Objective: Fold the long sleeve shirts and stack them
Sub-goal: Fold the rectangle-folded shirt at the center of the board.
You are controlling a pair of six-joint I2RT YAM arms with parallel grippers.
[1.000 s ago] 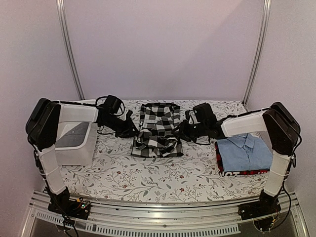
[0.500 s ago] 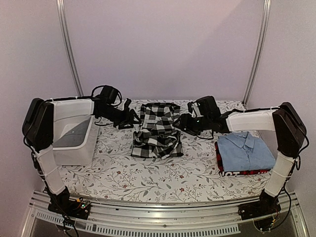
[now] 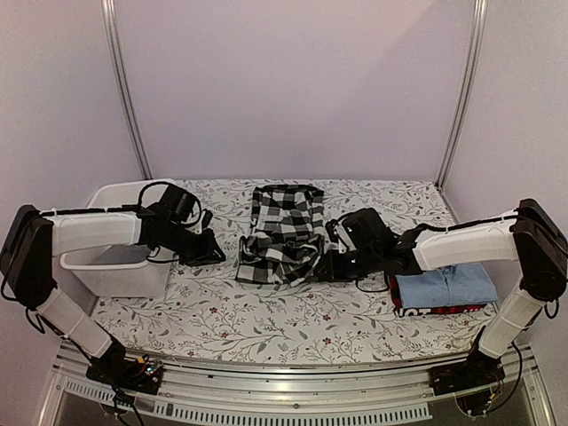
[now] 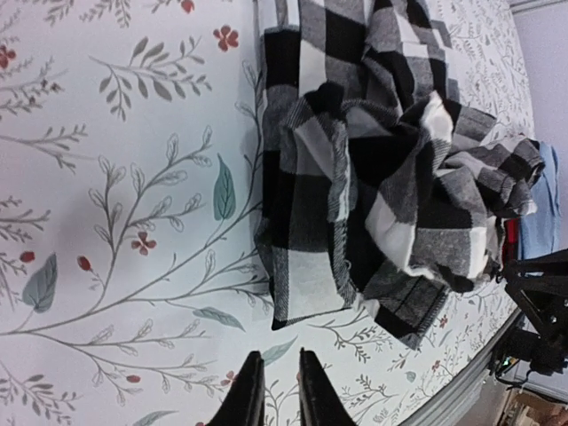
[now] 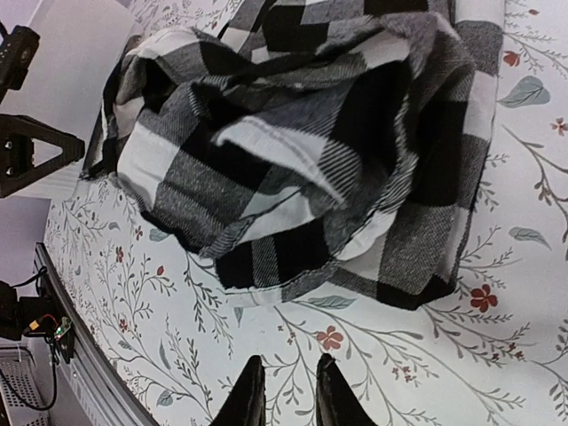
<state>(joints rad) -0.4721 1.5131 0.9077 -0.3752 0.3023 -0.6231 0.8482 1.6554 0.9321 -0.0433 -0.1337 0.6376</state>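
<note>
The black-and-white checked shirt (image 3: 284,235) lies in a rumpled, partly folded bundle at the table's middle. It fills part of the left wrist view (image 4: 373,160) and part of the right wrist view (image 5: 293,133). My left gripper (image 3: 213,249) is low over the table just left of the shirt's near-left corner, its jaws (image 4: 277,373) narrowly apart and empty. My right gripper (image 3: 331,264) is by the shirt's near-right corner, its jaws (image 5: 286,377) narrowly apart and empty. The light blue collared shirt (image 3: 453,286) lies folded on the red-and-black shirt (image 3: 424,311) at the right.
A white plastic tub (image 3: 115,266) stands at the left edge, behind my left arm. The floral tablecloth (image 3: 266,319) covers the table. The metal rail (image 3: 284,390) runs along the near edge. The right forearm crosses above the folded stack.
Both grippers have moved toward the near side. The left arm shifted to the left. The checked shirt looks unmoved.
</note>
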